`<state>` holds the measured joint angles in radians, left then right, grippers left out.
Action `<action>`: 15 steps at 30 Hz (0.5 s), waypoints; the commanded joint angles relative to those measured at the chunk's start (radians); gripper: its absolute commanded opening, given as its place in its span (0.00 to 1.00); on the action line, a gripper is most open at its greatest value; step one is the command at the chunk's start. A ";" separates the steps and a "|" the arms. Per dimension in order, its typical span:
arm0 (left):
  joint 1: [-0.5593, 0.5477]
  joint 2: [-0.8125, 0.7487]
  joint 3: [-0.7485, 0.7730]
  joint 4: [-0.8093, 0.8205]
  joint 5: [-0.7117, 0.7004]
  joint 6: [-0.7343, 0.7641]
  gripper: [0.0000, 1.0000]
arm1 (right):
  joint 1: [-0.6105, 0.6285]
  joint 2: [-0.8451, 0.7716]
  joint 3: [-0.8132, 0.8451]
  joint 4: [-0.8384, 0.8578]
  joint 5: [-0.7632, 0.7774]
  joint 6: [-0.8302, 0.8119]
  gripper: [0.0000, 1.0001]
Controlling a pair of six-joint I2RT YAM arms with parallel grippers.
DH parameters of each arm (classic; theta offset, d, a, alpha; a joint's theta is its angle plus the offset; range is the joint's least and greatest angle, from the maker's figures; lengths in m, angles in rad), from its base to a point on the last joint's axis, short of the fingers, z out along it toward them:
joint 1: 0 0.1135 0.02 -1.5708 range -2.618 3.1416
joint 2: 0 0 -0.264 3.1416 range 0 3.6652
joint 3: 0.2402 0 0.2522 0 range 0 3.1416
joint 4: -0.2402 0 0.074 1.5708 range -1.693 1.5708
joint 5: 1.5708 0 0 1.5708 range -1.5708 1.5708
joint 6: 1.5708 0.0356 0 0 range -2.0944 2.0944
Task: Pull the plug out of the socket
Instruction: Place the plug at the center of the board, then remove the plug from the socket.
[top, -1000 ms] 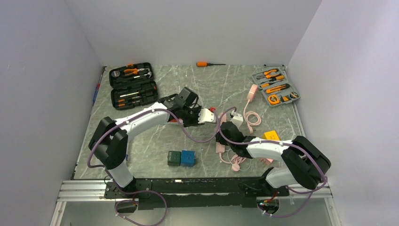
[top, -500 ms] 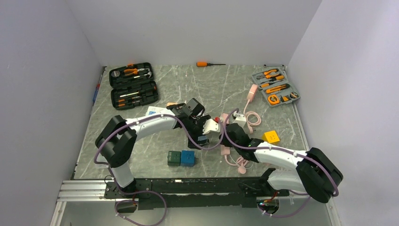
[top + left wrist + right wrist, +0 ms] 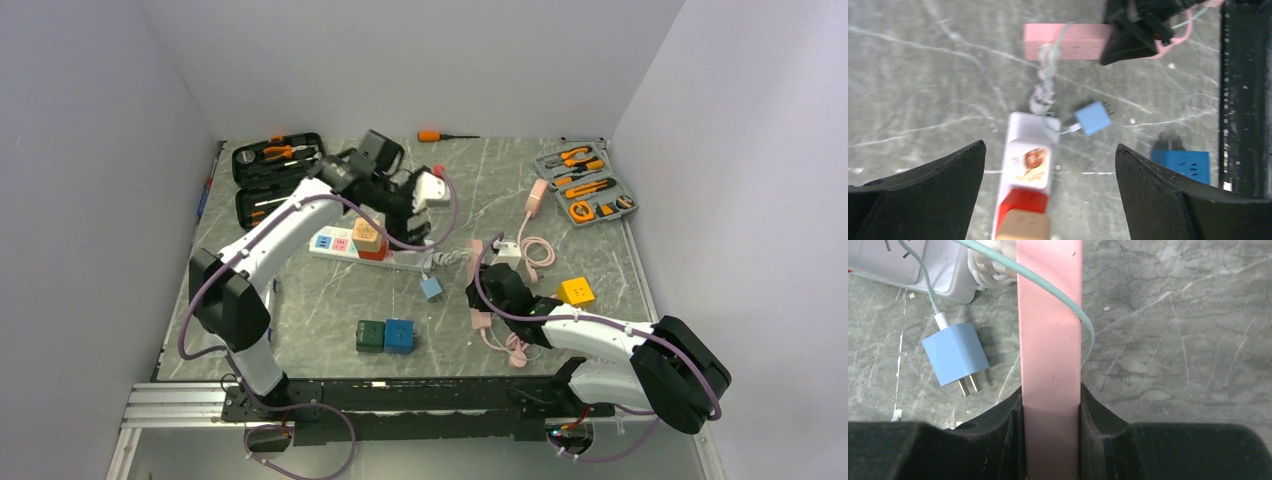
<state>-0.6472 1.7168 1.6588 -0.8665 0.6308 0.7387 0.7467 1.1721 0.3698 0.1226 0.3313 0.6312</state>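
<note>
Top view: marble tabletop (image 3: 325, 290), walled on three sides. At its far corners, a black tool case (image 3: 283, 182) and a grey tool case (image 3: 585, 185) lie open, holding orange-handled tools. Mid-frame are the left fingers (image 3: 420, 212) and right fingers (image 3: 488, 298).
Left wrist: the left fingers are spread, empty. The blue plug (image 3: 1093, 118) lies loose, apart from the pink socket strip (image 3: 1068, 41).
Right wrist: the right fingers clamp that strip.

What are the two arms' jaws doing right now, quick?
Left gripper: open, holding nothing.
Right gripper: closed on the pink power strip.
</note>
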 commanded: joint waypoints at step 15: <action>0.022 0.363 0.173 0.227 0.007 0.059 0.98 | 0.039 -0.012 0.101 0.134 -0.009 -0.158 0.00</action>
<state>-0.5827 2.0720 1.7870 -0.6765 0.6109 0.7444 0.7696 1.1725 0.3939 0.1501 0.3233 0.5179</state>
